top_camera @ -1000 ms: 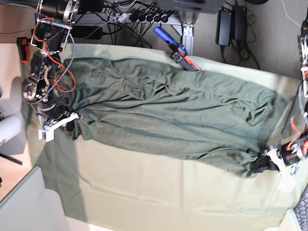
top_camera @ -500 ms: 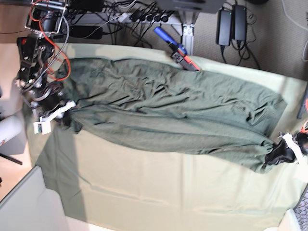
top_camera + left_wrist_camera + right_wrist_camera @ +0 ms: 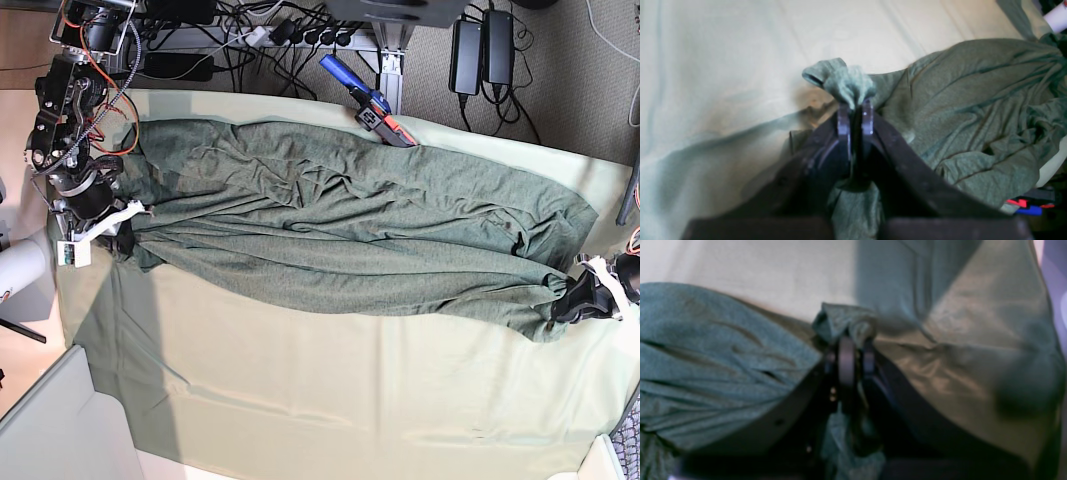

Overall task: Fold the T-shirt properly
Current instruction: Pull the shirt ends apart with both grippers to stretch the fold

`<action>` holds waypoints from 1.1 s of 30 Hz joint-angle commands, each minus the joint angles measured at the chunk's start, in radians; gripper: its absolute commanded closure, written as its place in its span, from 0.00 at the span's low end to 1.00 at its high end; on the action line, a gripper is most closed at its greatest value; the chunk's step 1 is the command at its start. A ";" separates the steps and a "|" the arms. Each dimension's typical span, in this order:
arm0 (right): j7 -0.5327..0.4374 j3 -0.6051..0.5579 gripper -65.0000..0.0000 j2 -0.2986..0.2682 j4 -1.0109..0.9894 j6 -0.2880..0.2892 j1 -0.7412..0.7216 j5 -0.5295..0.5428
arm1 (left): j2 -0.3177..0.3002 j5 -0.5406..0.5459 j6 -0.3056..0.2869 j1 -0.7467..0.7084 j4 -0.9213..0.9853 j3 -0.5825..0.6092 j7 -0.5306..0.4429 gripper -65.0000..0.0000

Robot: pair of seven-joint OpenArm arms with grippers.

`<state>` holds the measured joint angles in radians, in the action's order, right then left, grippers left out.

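Right wrist view blurred. Both grippers, left gripper (image 3: 855, 111) and right gripper (image 3: 855, 353), clamped tight on bunched corners of T-shirt (image 3: 340, 235); wrinkly heathered knit, stretched across pale table cloth (image 3: 330, 400).

Right hand (image 3: 855, 355) pinching T-shirt (image 3: 706, 366)

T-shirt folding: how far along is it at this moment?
Early stage. Done: the dark olive-green knit T-shirt lies stretched lengthwise over the pale mint-green table cloth. In hand: the left gripper is shut on a bunched bit of fabric at one end, the right gripper likewise at the other. Left: no neat fold shows yet; the cloth is wrinkled, so the folding itself remains.
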<state>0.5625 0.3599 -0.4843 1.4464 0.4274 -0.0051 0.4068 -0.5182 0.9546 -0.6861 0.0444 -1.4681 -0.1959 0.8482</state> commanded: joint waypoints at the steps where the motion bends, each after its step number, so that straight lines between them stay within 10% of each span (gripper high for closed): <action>1: -0.024 0.010 1.00 -0.023 0.018 0.014 -0.014 0.000 | -0.019 0.021 -0.012 0.020 -0.018 -0.008 -0.025 1.00; 33: -0.140 0.009 1.00 -0.064 0.018 0.014 0.053 -0.111 | -0.036 -0.175 -0.012 -0.054 -0.100 -0.006 -0.132 1.00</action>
<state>0.4492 0.3595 -0.5232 1.4467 0.4278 0.0582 0.2943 -0.5346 0.7666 -0.6865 -0.0246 -1.5505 -0.1955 0.7349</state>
